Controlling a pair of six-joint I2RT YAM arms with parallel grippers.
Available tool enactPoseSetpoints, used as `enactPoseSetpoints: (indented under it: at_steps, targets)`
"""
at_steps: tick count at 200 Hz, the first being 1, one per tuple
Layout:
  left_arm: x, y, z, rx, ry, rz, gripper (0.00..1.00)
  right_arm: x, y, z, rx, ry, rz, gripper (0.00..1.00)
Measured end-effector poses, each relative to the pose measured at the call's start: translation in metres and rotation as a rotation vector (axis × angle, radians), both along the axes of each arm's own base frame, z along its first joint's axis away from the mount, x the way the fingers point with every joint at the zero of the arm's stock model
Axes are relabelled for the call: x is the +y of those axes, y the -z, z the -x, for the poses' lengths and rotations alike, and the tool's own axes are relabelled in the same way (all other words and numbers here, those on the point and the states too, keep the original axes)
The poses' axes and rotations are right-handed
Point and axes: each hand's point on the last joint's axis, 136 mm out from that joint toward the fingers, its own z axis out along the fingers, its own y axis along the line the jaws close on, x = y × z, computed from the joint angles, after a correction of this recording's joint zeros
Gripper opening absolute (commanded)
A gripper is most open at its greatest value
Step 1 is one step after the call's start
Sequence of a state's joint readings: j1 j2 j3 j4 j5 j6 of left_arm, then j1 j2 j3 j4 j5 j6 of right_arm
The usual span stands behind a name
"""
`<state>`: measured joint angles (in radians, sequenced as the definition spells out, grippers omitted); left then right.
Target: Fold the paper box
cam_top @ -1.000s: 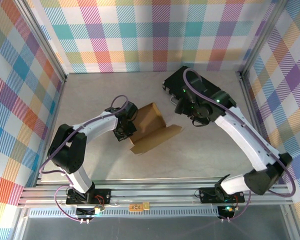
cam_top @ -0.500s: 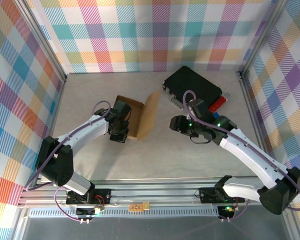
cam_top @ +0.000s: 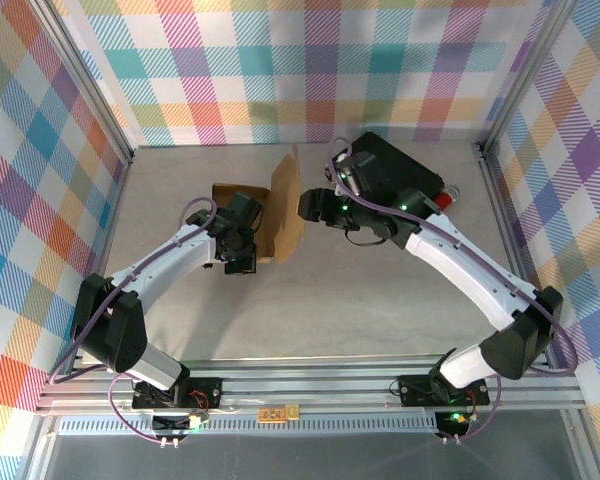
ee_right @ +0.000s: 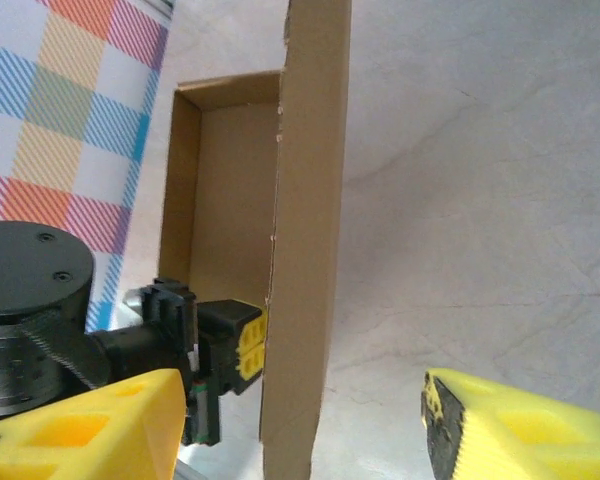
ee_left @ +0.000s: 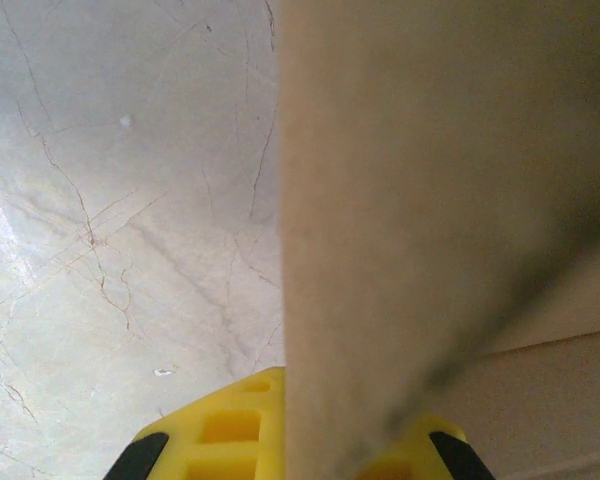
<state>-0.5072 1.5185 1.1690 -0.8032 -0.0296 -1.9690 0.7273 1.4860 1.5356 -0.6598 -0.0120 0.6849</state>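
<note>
The brown cardboard paper box (cam_top: pixel 242 205) lies partly formed on the table, with one large flap (cam_top: pixel 288 200) standing upright at its right side. My left gripper (cam_top: pixel 244 232) is shut on the box's near wall; in the left wrist view the cardboard panel (ee_left: pixel 420 200) runs edge-on between the yellow fingers (ee_left: pixel 215 435). My right gripper (cam_top: pixel 310 204) is open just right of the standing flap. In the right wrist view the flap (ee_right: pixel 305 250) stands between the spread yellow fingers (ee_right: pixel 90 425), and the left gripper (ee_right: pixel 242 345) shows behind it.
A black rectangular case (cam_top: pixel 395 170) lies at the back right, close behind the right arm, with a red item (cam_top: pixel 440 205) beside it. The checked walls and metal frame (cam_top: pixel 110 150) enclose the table. Bare marble-like tabletop (cam_top: pixel 330 310) spreads in front of the box.
The box has shifted back and left, and its big flap still stands upright. My right gripper has swung left and back, up to that flap.
</note>
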Motion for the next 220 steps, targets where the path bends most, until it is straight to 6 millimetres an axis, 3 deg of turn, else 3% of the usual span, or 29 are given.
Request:
enactPoseSetpoints:
  at_steps: [86,97,107,117,122,134,146,178,200,220]
  targets:
    - [0.0,0.0,-0.001,-0.004,0.0,0.001,0.0,0.033,0.035,-0.04,0.032,-0.111,0.262,0.45]
    - [-0.002,-0.001,-0.003,-0.014,0.0,0.007,0.0,0.035,0.039,-0.043,0.032,-0.12,0.289,0.37]
    - [-0.003,-0.002,-0.006,-0.024,0.002,0.015,0.0,0.035,0.044,-0.046,0.031,-0.125,0.316,0.2]
    - [-0.005,-0.003,-0.008,-0.035,0.01,0.022,0.18,0.032,0.052,-0.048,0.03,-0.131,0.355,0.05]
    - [-0.006,-0.004,-0.009,-0.041,0.021,0.021,0.34,0.029,0.055,-0.049,0.028,-0.132,0.38,0.0]
    - [-0.01,-0.005,-0.009,-0.046,0.041,0.037,0.58,0.026,0.059,-0.053,0.01,-0.134,0.411,0.0]
    - [-0.017,-0.01,-0.012,-0.069,0.068,0.065,0.69,0.02,0.064,-0.054,-0.015,-0.149,0.46,0.0]
    - [-0.019,-0.046,-0.002,-0.144,0.12,0.117,0.63,-0.001,0.074,-0.045,-0.109,-0.247,0.58,0.0]
    - [-0.008,-0.094,0.006,-0.241,0.129,0.147,0.56,-0.007,0.062,-0.037,-0.219,-0.346,0.609,0.0]
    - [0.016,-0.141,-0.008,-0.365,0.11,0.153,0.51,-0.005,0.047,-0.029,-0.33,-0.444,0.607,0.0]
